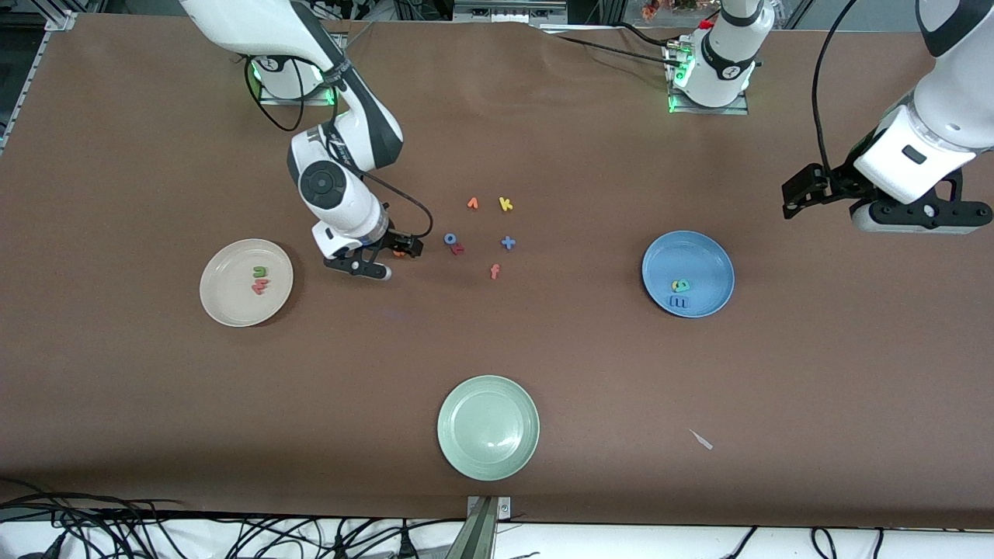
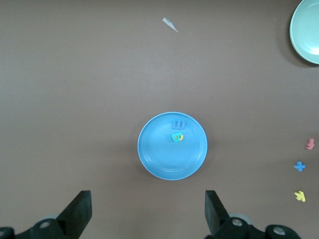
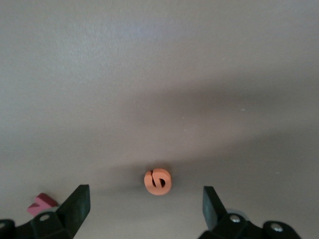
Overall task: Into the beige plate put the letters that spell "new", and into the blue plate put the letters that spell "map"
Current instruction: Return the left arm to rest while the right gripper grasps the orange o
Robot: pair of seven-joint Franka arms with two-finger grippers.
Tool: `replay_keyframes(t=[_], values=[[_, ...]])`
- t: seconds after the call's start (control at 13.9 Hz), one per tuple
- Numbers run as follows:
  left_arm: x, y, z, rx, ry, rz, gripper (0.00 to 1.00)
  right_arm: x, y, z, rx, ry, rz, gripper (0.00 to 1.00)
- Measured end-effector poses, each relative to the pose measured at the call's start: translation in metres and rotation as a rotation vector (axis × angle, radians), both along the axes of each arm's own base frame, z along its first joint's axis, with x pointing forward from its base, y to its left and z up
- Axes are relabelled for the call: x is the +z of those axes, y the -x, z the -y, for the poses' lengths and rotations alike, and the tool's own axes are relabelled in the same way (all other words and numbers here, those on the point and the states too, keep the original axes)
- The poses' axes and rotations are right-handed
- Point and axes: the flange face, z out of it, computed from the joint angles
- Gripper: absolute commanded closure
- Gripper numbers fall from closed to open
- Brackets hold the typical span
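Right wrist view: the orange "e" [image 3: 158, 182] lies flat on the table [image 3: 159, 74] between the spread fingers of the right gripper [image 3: 144, 209], which is low over it.
Handling: likely light, soft foam; pinch across its outer edges.
Beige plate [image 1: 225, 299]: holds the green "n" [image 1: 258, 272] and red-pink "w" [image 1: 259, 286].
Blue plate [image 2: 154, 159]: holds the blue "m" [image 2: 178, 124], with yellow "a" [image 2: 180, 136] and teal "p" [image 2: 175, 136] overlapping.
Left gripper [image 2: 148, 211]: fingers apart, waiting high near the blue plate.
Writing: only the letters themselves; no brand legible.
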Motion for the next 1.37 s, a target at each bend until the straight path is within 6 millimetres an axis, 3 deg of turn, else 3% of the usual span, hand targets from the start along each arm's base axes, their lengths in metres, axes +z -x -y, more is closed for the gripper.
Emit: replay_keyframes(t=[0.22, 0.5, 1.01, 1.15, 1.37], values=[[0.000, 0.001, -0.006, -0.001, -0.001, -0.002, 0.00, -0.018, 0.005, 0.002, -0.001, 0.005, -0.006, 0.01], [0.000, 0.001, -0.006, -0.004, -0.001, -0.003, 0.00, -0.027, 0.009, 0.002, 0.002, 0.012, -0.018, 0.10], [-0.001, 0.002, -0.004, -0.007, -0.002, -0.010, 0.00, -0.032, 0.014, 0.003, 0.003, 0.012, -0.013, 0.38], [-0.002, 0.003, -0.005, -0.007, -0.002, -0.017, 0.00, -0.032, 0.014, 0.004, 0.002, 0.012, -0.012, 0.53], [-0.002, 0.004, -0.005, -0.007, -0.004, -0.025, 0.00, -0.029, 0.013, 0.003, 0.003, 0.009, -0.007, 0.67]])
